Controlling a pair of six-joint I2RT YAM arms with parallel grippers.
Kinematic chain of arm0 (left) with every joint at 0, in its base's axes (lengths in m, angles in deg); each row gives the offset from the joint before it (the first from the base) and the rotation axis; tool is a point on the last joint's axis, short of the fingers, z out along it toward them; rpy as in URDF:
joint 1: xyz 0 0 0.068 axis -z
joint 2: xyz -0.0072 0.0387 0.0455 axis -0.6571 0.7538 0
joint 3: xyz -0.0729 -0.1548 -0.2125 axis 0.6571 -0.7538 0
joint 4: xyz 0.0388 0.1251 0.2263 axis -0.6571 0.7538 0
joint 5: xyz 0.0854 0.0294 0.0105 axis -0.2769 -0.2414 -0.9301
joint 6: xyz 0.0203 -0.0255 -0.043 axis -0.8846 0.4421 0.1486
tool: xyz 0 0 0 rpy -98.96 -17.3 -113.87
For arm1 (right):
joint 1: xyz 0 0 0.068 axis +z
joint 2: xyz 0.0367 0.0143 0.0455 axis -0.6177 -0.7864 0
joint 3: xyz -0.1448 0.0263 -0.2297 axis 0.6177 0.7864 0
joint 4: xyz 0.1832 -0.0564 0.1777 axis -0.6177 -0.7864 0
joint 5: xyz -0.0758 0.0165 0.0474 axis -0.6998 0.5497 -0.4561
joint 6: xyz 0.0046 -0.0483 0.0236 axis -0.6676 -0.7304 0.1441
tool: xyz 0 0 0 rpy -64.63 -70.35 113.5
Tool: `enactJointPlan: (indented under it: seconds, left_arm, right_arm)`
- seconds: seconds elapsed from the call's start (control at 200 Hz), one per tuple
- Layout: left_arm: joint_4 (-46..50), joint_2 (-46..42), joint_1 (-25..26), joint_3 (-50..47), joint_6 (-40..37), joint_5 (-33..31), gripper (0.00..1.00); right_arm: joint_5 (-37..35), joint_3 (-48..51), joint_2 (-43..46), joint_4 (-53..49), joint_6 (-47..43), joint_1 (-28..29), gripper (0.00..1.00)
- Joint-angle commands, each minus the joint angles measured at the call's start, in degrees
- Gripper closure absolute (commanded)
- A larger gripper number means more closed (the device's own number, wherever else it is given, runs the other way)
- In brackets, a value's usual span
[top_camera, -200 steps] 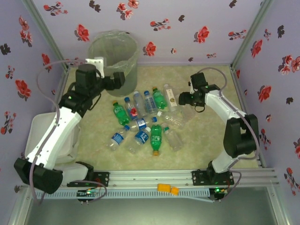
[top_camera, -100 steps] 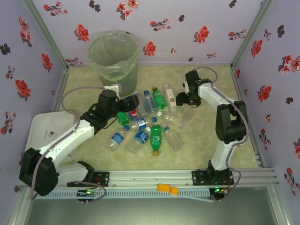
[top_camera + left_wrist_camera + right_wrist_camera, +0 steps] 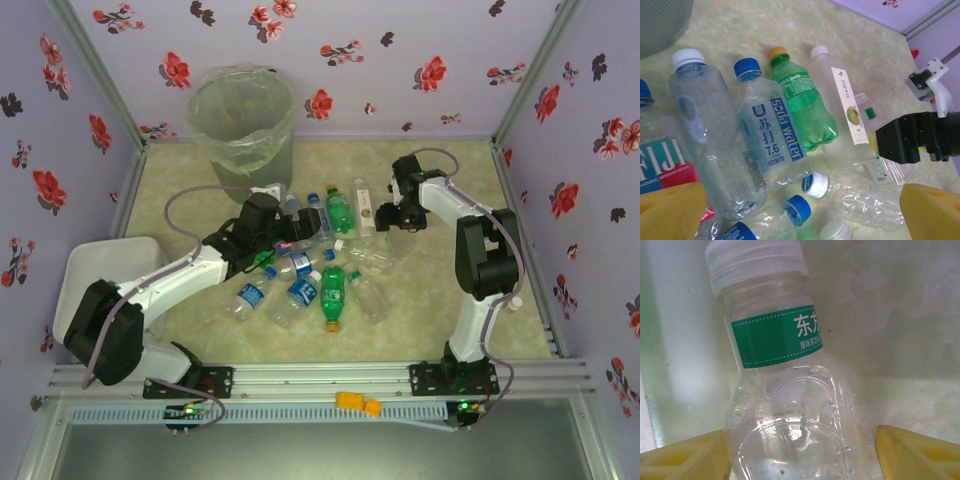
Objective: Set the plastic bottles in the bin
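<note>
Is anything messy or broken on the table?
The bottles are messy: they lie on their sides in a jumble in the middle of the table, pointing every way, some touching. Nothing looks spilled. The bin stands upright at the back.

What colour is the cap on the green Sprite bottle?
The cap of the Sprite bottle is yellow-orange, clearest in the left wrist view.

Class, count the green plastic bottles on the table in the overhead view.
3 green plastic bottles: one at the pile's far side, one at its near side, one partly under the left arm. More could be covered.
</note>
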Motion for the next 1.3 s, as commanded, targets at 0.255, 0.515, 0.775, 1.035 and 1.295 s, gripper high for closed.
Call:
enactJointPlan:
  seconds: [0.255,0.515,0.775,1.035,1.295]
  left_arm:
    - [-2.94,4.08,3.44,1.23,1.73,-1.0,0.0]
    - [-6.39,2.37,4.02,-1.95,1.74,1.09,0.0]
    - [-8.83,-0.54,4.03,-4.2,-0.67,4.34,0.0]
    - [-10.99,-0.34,4.01,-2.58,-5.18,10.59,0.0]
    - [-22.0,1.08,5.32,-3.41,-8.19,17.75,0.0]
  right_arm:
    - [-2.77,0.73,-1.31,-0.64,-0.02,0.01,0.28]
    - [-3.17,-4.09,-5.04,-2.33,-1.16,-0.04,0.28]
    - [-4.34,-2.81,-0.64,-1.32,-0.64,-0.06,0.43]
    - [-4.67,-0.92,11.74,-0.37,2.75,-0.08,0.51]
    - [13.22,3.91,22.22,10.23,14.22,0.12,0.52]
